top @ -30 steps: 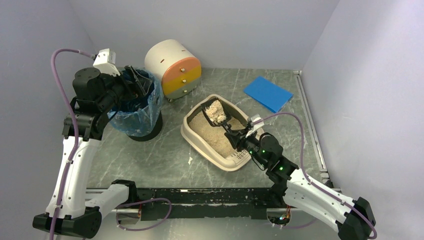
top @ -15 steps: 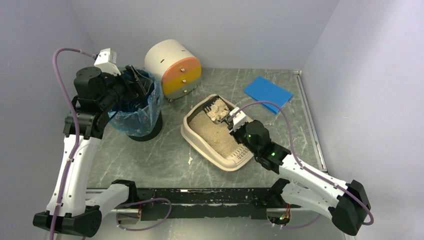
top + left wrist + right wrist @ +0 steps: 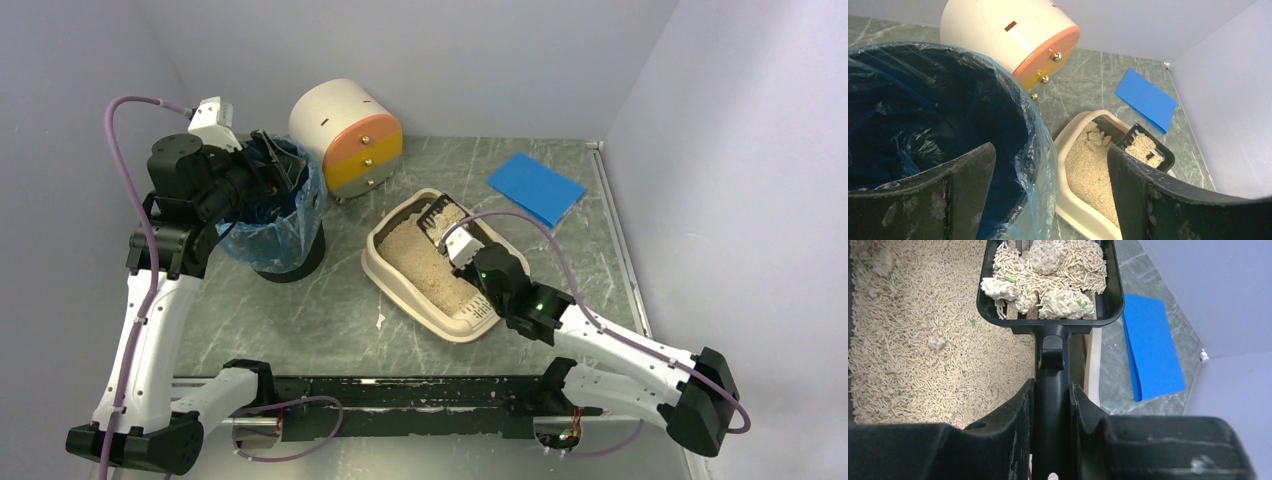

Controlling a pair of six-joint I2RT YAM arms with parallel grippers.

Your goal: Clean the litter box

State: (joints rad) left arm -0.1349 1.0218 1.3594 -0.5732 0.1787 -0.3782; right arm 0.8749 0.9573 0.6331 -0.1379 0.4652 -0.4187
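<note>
In right wrist view: clumps (image 3: 1065, 304) in scoop (image 3: 1049, 329)

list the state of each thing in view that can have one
litter box, upright, filled with litter
scoop, loaded with clumps, over the box's far end
right gripper, shut on the scoop's handle
left gripper, open, empty, at the bin's rim
bin, upright, lined in blue, top open
drawer unit, drawers look shut
</note>
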